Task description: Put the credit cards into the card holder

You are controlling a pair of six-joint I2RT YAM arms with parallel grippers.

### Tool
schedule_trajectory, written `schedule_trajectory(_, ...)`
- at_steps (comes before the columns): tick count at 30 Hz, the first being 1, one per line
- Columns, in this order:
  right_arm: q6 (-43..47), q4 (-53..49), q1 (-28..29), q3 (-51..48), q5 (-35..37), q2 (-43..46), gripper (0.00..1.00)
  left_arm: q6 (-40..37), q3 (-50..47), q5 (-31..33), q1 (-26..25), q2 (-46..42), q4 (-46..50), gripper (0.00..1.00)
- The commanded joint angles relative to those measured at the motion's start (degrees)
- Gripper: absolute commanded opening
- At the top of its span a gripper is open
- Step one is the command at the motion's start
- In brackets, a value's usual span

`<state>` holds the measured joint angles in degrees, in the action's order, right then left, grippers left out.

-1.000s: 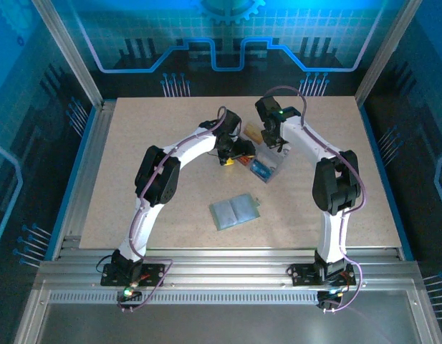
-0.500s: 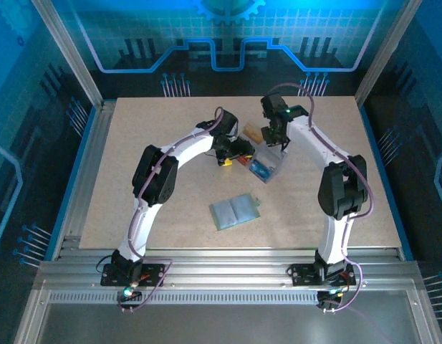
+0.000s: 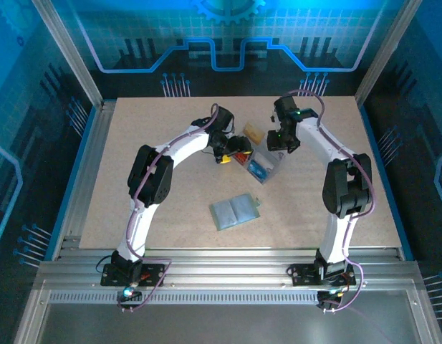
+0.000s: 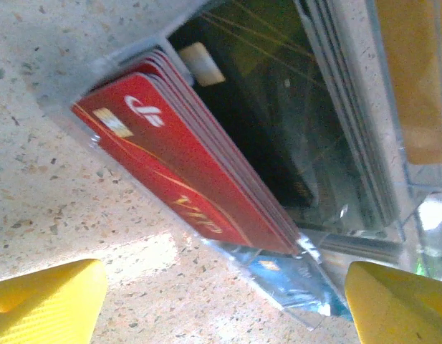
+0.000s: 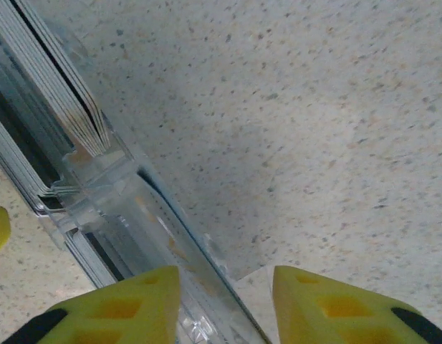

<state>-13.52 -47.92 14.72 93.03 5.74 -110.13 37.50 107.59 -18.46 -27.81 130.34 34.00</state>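
Nearest the arm bases, your card holder (image 3: 235,212) lies flat and opened out on the speckled table (image 3: 149,122), a soft sage-green fold well apart from both arms. I judge it is laid open so that its pockets face up for loading. Farther out sits the clear tray (image 3: 269,159), rigid transparent plastic whose thin walls keep the credit cards (image 3: 258,169) on edge in stacks. Your left gripper (image 4: 221,304) hovers at the tray's left side, its yellow fingers (image 4: 49,301) spread wide to either side of the glossy red cards (image 4: 170,165), likely lining up a pinch. Black cards (image 4: 256,107) stand behind those. Your right gripper (image 5: 224,301) has its fingers partly apart, astride the tray's wall and clamping nothing, perhaps to steady it. Farthest, tan-gold cards (image 3: 253,132) sit at the tray's far end.
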Motion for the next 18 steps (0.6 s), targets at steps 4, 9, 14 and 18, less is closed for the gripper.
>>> schedule_trajectory(4,-2.10,0.70,3.21,-4.00,-4.56,3.54,0.35,-0.77,3.24,-1.60,0.13,-0.15,1.26,0.89)
schedule_trajectory(9,-3.90,0.96,6.25,-6.56,-2.72,6.53,0.35,-1.90,4.01,-1.32,0.15,0.13,2.02,0.89)
schedule_trajectory(14,-4.85,-0.18,8.61,-6.70,3.76,8.64,0.41,-2.82,5.50,-1.10,0.07,1.29,3.24,0.89)
schedule_trajectory(18,-4.31,-1.82,10.06,-5.17,7.09,7.36,0.43,-4.06,6.77,-0.88,-0.27,1.89,3.88,0.89)
